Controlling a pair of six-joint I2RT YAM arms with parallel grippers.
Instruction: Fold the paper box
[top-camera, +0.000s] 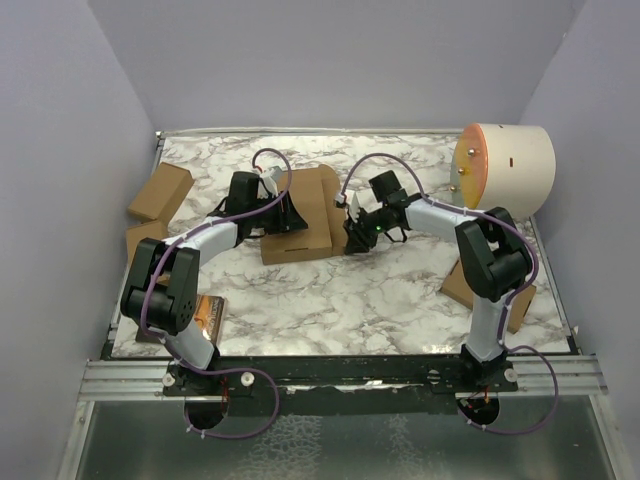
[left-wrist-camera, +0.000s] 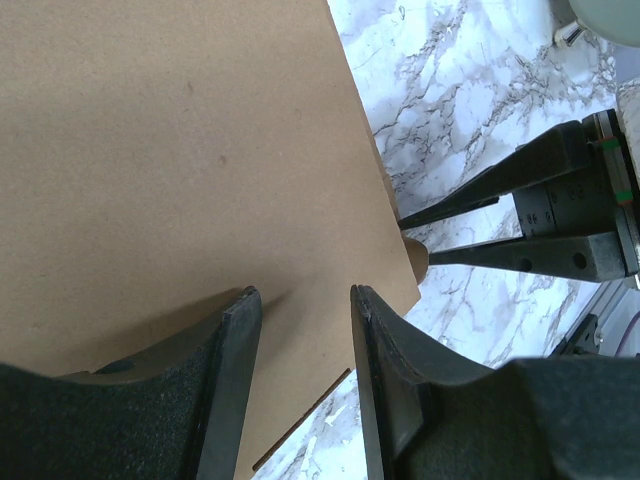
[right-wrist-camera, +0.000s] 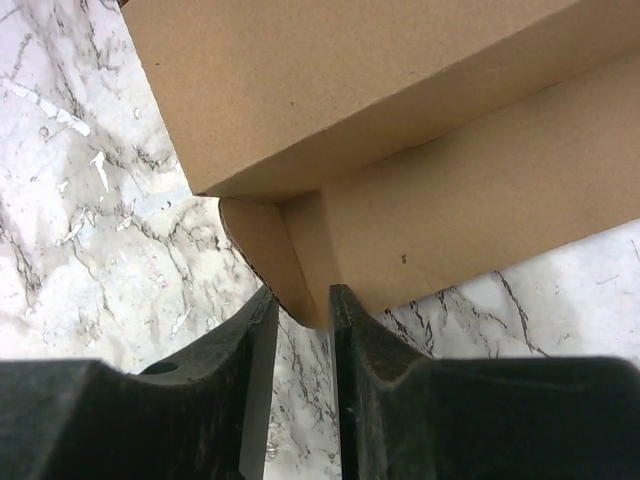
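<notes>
Between lavender walls (top-camera: 60, 150), marbled table (top-camera: 380, 295) bears paper box (top-camera: 312, 218).

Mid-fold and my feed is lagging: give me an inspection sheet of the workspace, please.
Surface: white marbled table.
Job's things: paper box mid-table, lid folded over, corner flap sticking out.
Clutter: small cardboard boxes at both side edges; cream cylinder far right.
Grippers: left gripper open over the lid; right gripper around the corner flap, grip unclear.
Cables: purple cables looping along both arms.
Surroundings: plain lavender walls.
</notes>
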